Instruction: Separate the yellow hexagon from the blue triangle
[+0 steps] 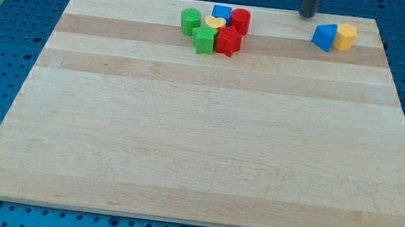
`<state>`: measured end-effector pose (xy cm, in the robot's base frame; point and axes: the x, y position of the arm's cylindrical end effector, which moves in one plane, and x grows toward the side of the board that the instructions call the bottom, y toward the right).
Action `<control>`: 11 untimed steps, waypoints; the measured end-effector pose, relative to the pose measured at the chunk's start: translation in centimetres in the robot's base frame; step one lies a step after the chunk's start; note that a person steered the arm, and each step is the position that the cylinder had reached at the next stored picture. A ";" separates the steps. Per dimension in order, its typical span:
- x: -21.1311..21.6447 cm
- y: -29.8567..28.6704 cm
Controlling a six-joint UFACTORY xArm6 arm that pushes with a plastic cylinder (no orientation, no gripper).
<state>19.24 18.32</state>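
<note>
The yellow hexagon point(346, 36) sits near the view's top right of the wooden board point(205, 153). The blue triangle point(324, 37) is right beside it on its left, the two touching. My tip point(307, 15) is at the board's top edge, just above and left of the blue triangle, a short gap away from it.
A cluster of blocks lies at the view's top centre: a green cylinder point(190, 21), a green block point(204, 40), a red block point(228, 42), a red cylinder point(240, 20), a blue block point(221, 12) and a yellow block point(213, 23).
</note>
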 end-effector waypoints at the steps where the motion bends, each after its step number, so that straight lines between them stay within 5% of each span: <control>1: 0.0 7.0; 4: 0.6 12.5; 8: 6.6 1.7; 11: 18.2 -4.4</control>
